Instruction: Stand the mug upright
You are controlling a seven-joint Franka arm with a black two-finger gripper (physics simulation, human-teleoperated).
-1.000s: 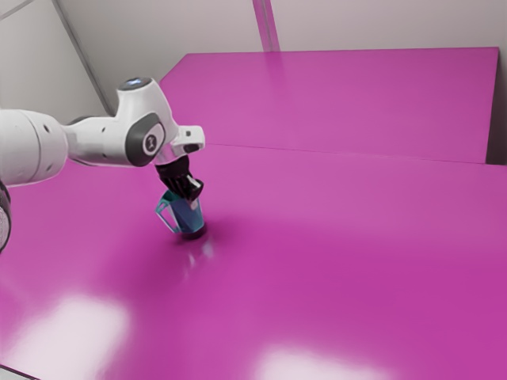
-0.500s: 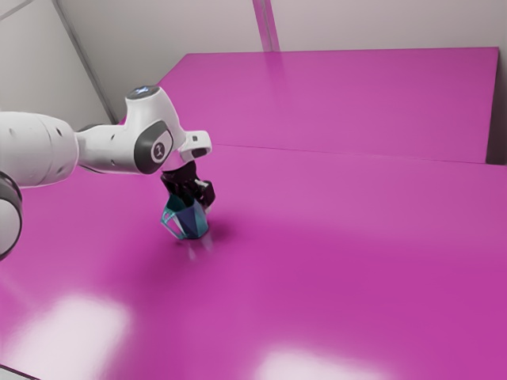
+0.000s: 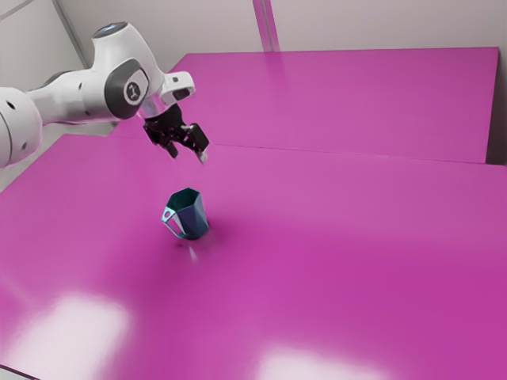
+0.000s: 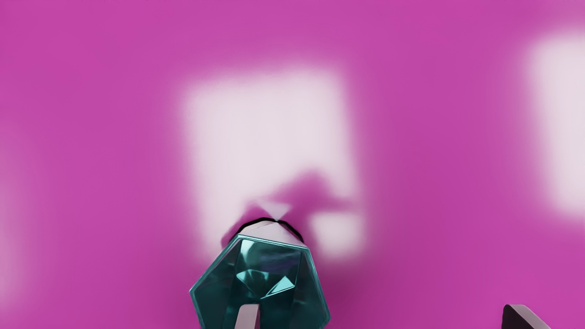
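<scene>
In the exterior view my gripper (image 3: 188, 157) hangs well above the teal faceted mug (image 3: 190, 215), its fingers spread with nothing between them. The mug stands upright on the magenta table, with its opening facing up and its handle toward the exterior view's left. In the wrist view the mug (image 4: 269, 274) shows its open rim and shiny inside, and one fingertip overlaps it from above. The other fingertip stands far across from it, so the gripper (image 4: 381, 317) is wide open. The handle is hidden in the wrist view.
The magenta table (image 3: 341, 237) stretches around the mug, with bright reflections on its surface. Behind it lies another magenta surface (image 3: 341, 103), beyond a thin seam, with a pale wall further back.
Compared with half a second ago, my gripper has risen off the mug and drawn back toward the exterior view's left. The mug, tilted a second ago, now stands free on its base.
</scene>
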